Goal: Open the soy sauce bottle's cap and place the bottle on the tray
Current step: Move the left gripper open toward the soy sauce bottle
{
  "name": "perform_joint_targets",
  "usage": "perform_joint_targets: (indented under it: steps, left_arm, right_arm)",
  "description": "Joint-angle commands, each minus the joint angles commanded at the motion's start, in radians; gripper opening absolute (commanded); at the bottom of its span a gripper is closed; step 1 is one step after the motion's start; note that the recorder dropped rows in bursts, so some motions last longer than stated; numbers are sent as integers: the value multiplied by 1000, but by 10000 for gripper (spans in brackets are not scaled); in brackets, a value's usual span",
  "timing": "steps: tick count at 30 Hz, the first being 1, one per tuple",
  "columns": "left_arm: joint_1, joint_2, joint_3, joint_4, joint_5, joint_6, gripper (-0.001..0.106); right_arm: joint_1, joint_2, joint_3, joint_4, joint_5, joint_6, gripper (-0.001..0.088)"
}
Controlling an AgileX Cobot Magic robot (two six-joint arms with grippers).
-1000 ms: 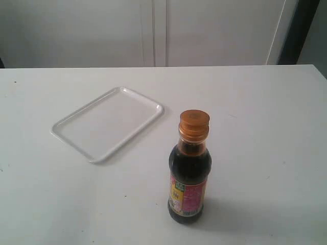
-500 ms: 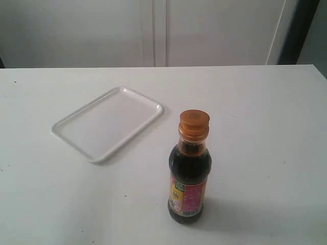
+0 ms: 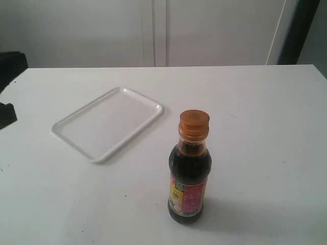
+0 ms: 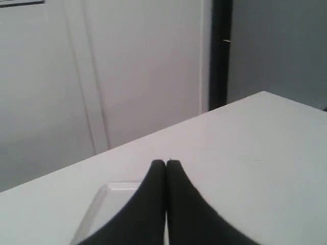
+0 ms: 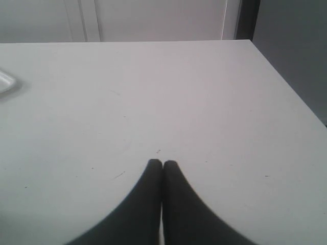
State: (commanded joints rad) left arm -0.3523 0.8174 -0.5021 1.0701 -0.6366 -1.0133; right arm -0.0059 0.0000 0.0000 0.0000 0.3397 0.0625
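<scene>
The soy sauce bottle (image 3: 189, 173) stands upright on the white table near the front, dark liquid inside and a pink, yellow and green label low on its body. Its amber-orange cap (image 3: 194, 124) is closed on the neck. The white tray (image 3: 69, 136) lies flat to the bottle's left and farther back; one corner of the tray (image 4: 102, 196) shows past my left gripper (image 4: 165, 162), which is shut and empty. A dark part of the left arm (image 3: 9, 76) shows at the left edge of the exterior view. My right gripper (image 5: 162, 163) is shut and empty over bare table; the bottle is not in either wrist view.
A white panelled wall (image 3: 153, 30) runs behind the table. The table's right edge (image 5: 286, 87) drops off beside a dark strip. A tray corner (image 5: 6, 81) shows at the side of the right wrist view.
A dark part of the left arm has come into the exterior view at the left edge. The bottle and tray have not moved.
</scene>
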Motion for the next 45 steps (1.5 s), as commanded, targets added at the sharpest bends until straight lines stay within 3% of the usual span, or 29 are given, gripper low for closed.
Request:
perform_joint_targets:
  steps: [6,12,16,19,25,26,32,45]
  left_arm:
    - [-47,44,0,2,-60,34,0]
    - [-89,68,0,2,-228,46,0]
    - [-118,117,0,-17,-261,46,34]
    - [-139,162,0,-40,-300,61,213]
    - [-141,234,0,-158,-442,112,972]
    - [-141,244,0,-164,-453,110,1053]
    - [-154,297,0,-157,-513,181,1051]
    - [-343,433,-123,-209,-383,225,1051]
  right_arm:
    - [0,0,0,0,0,0,0]
    - [0,0,0,0,0,0,0]
    - [0,0,0,0,0,0,0]
    - [0,0,0,0,0,0,0]
    - [0,0,0,0,0,0,0]
    - [0,0,0,0,0,0,0]
    - [0,0,0,0,0,0,0]
    - [0,0,0,0,0,0,0]
